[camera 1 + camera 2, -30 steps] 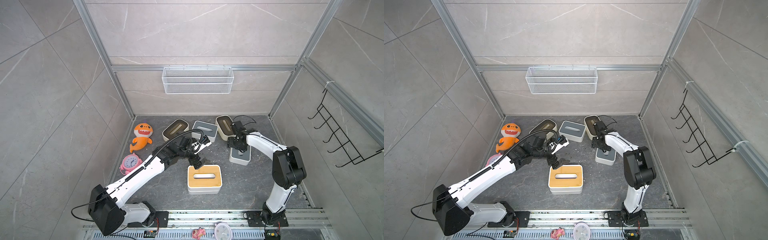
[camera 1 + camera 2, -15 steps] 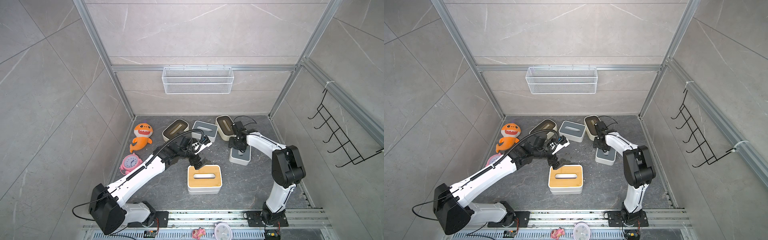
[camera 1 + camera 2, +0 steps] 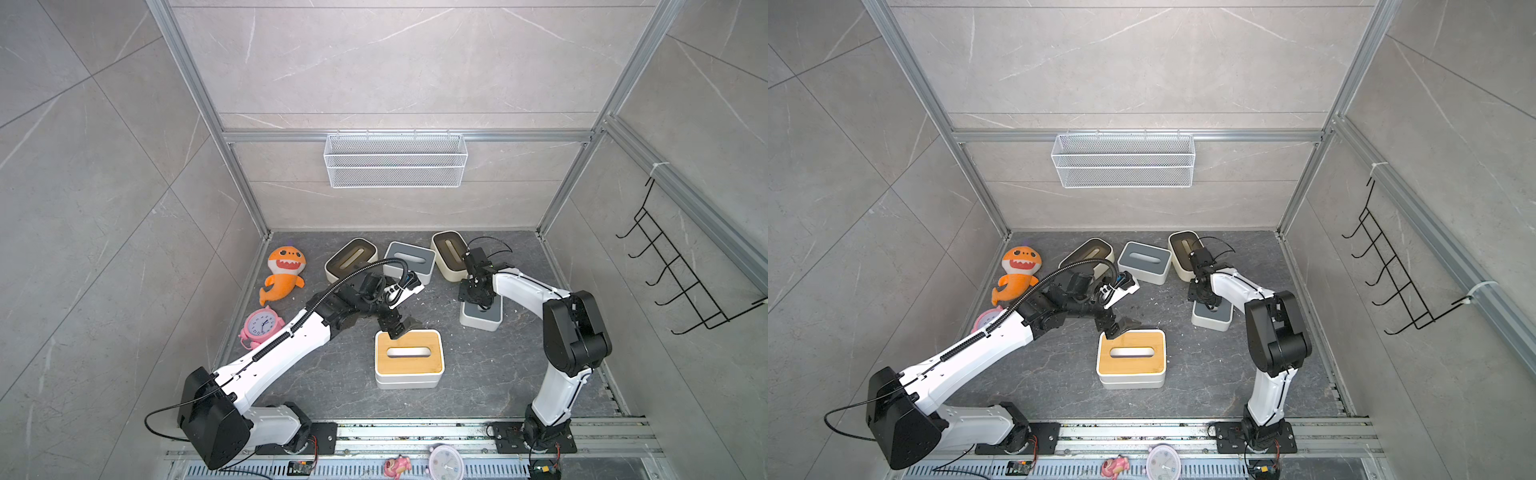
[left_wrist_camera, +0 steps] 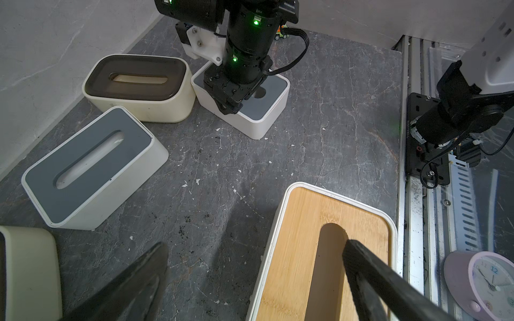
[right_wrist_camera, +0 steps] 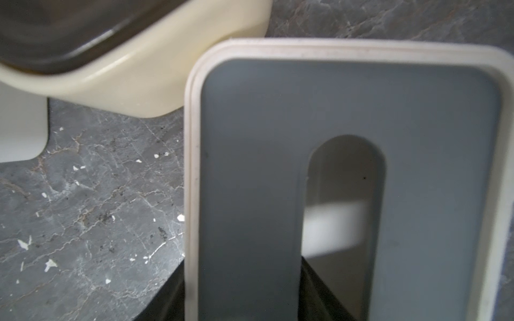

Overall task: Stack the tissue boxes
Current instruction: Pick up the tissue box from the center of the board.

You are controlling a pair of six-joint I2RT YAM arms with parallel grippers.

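A tan-lidded tissue box (image 3: 430,362) (image 3: 1152,363) (image 4: 300,250) sits on a second white box at the front centre. My left gripper (image 3: 402,326) (image 3: 1120,327) (image 4: 254,246) hangs open over its far left corner, holding nothing. To the right, my right gripper (image 3: 478,301) (image 3: 1206,301) (image 5: 244,289) is closing on a grey-lidded tissue box (image 3: 484,320) (image 3: 1217,319) (image 5: 250,166), one finger in the slot, one outside the wall. At the back lie another grey-lidded box (image 3: 409,259) (image 4: 83,166) and two cream boxes (image 3: 351,259) (image 3: 449,253) with brown lids.
An orange shark plush (image 3: 284,272) and a pink alarm clock (image 3: 259,326) lie along the left wall. A white wire basket (image 3: 395,160) hangs on the back wall, a black hook rack (image 3: 673,282) on the right wall. A metal rail (image 3: 415,434) runs along the front.
The right gripper's jaws have closed in on the wall of the grey-lidded box. Both arms have barely moved.
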